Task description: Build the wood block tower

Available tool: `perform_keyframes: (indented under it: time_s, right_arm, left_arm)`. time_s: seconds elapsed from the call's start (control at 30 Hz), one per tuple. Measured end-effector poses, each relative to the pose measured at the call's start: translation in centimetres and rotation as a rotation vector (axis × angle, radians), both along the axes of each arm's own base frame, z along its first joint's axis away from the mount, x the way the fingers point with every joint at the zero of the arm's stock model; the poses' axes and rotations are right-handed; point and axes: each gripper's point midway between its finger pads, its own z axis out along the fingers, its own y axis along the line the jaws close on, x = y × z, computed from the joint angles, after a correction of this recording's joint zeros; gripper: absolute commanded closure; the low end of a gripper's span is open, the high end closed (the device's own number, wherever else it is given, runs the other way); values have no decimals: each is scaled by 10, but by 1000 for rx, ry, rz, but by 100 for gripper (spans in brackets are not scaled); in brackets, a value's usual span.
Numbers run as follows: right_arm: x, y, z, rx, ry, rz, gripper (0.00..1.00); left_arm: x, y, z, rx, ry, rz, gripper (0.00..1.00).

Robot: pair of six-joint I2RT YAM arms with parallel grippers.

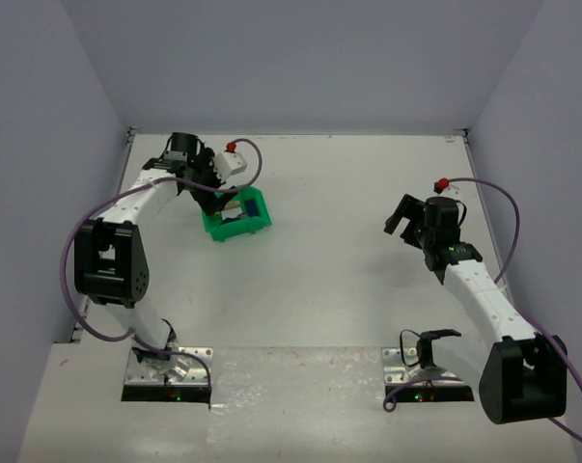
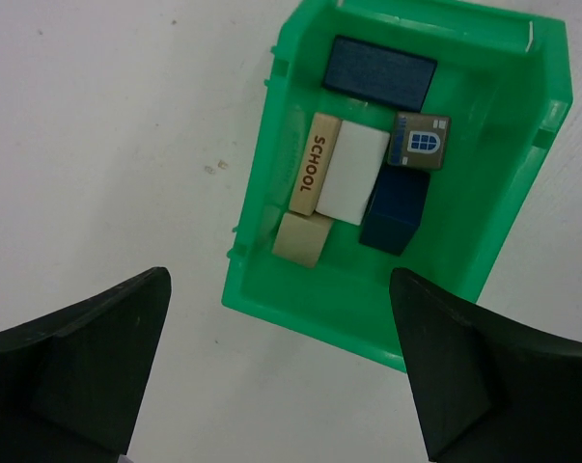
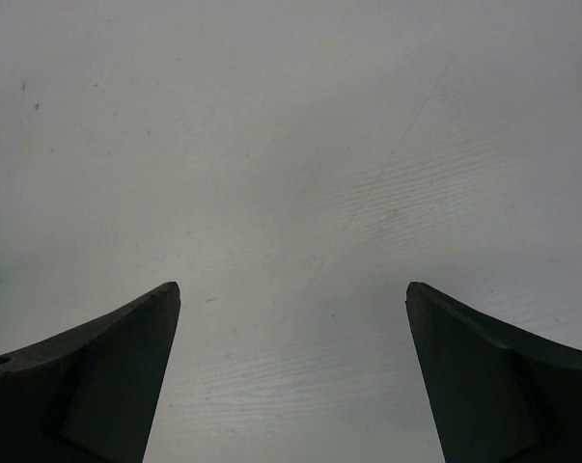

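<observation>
Jaws spread, the nearer left gripper (image 2: 279, 280) hovers over the green plastic bin (image 2: 339, 304); the tan wooden SCHOOL block (image 2: 315, 164) lies ahead, apparently lengthwise.

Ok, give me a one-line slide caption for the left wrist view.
Open left claw hovers above the green bin of loose wood blocks, SCHOOL block among them.

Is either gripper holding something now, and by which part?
Nothing is held. The left gripper is open above the green bin of blocks; the right gripper is open over the table.
</observation>
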Motion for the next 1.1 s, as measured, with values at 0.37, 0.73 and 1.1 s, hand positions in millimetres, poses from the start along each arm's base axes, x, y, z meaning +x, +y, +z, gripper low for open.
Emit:
perform_keyframes:
  time_s: [0.37,0.73,1.1]
  right_arm:
    - [1,0,2,1,-4,1,1]
    - [1,0,-4,-3,14,3,1]
    - [-2,-1,14,0,-52,-1,1]
  left_arm:
    - [10,6,-68,33,141,20,29]
    - [12,14,-75,72,115,11,77]
    - [-9,13,-65,78,83,-35,100]
